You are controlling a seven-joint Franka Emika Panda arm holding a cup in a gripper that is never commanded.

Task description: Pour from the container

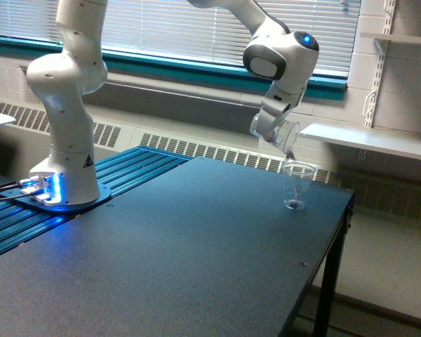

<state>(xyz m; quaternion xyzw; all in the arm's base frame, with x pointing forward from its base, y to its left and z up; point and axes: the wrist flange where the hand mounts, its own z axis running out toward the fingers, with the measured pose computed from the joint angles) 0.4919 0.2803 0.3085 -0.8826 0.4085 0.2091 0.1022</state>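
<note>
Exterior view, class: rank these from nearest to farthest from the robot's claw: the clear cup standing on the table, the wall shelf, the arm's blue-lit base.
1. Clear cup, just below the claw and its tilted container.
2. Wall shelf, toward the exterior view's right.
3. Blue-lit base, far on the exterior view's left.

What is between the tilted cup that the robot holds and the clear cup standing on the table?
Almost nothing: in the exterior view the held cup tilts just above the standing cup. A thin dark trace seems to span the gap, possibly poured material; too small to tell.
</note>
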